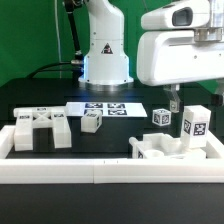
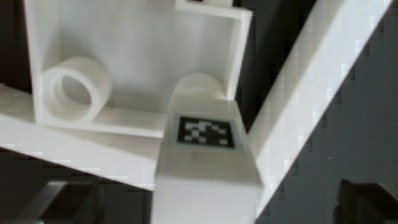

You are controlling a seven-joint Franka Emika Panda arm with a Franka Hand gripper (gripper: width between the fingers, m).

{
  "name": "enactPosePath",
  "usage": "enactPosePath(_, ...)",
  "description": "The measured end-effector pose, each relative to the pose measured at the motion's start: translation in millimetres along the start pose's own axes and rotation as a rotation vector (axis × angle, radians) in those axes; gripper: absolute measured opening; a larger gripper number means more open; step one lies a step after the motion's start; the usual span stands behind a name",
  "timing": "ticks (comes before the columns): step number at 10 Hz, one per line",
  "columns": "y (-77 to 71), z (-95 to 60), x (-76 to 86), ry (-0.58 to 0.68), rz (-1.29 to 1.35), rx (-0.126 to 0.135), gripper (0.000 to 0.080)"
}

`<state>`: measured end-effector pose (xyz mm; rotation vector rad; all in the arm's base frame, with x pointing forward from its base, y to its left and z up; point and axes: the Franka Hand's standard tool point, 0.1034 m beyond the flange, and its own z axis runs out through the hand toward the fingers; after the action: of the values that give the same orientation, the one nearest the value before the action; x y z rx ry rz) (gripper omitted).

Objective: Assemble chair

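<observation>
The tool [image 1: 176, 106] hangs with jaws apart and empty at the exterior view's right. It is over the tagged leg [image 1: 196, 122] and the bracket part [image 1: 165, 148], likely lining up a grasp. The slotted seat block [image 1: 40, 128] lies on the counter [image 1: 105, 142] at lower left.

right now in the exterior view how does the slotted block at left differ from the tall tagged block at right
The slotted block sits low and wide; the tall block stands upright and narrow. The slotted block has two legs with an open gap between them; the tall block's front is flat and carries a black-and-white tag. Both are white plastic.
</observation>
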<state>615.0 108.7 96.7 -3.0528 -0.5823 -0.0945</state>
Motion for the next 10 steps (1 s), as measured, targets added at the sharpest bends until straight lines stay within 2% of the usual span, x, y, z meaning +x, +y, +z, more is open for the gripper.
enactPosePath(1,0.5,2.0,-0.5,-0.035,0.002,0.01,0.0648)
enactPosePath(4,2.8,3.6,0.8,-0.028,0.012,0.009,0.0648)
enactPosePath(6,9.1,9.9,1.9,-0.023,0.006,0.007,0.0648)
enactPosePath(8,8.3,12.5,1.3,-0.027,0.012,0.008,0.0648)
enactPosePath(9,6.5,12.6,1.5,-0.027,0.015,0.009,0.0555)
enactPosePath(10,7.2,12.6,1.3,-0.027,0.016,0.009,0.0555)
